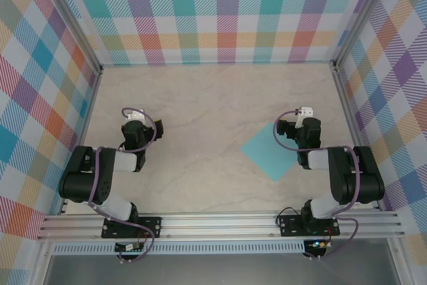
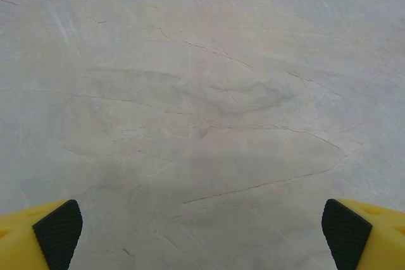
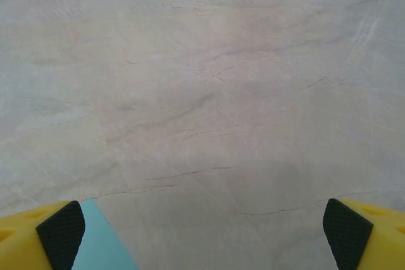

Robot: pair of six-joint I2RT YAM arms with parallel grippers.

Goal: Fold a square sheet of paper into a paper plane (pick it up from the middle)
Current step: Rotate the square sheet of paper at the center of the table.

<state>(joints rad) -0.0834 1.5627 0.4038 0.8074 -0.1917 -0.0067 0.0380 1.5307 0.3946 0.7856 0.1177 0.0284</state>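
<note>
The thin light-teal square sheet of paper (image 1: 269, 155) lies flat on the pale marble-patterned tabletop (image 1: 200, 91), turned corner-on like a diamond, unfolded as far as I can see. It sits just beside the right gripper (image 3: 202, 235), on the side facing the other arm, with its far edge tucked under that arm's wrist in the top view. From the right wrist camera one corner of the paper pokes in next to the black pad on the yellow finger (image 3: 60, 235) nearest the left arm, while the rest of the gap between the jaws is bare table. Those jaws stand spread as wide as they go and have hold of nothing. The left gripper (image 2: 202, 235) is just as wide apart, grasping nothing, with plain tabletop between its fingers, and the paper lies well apart from it, off to its right
</note>
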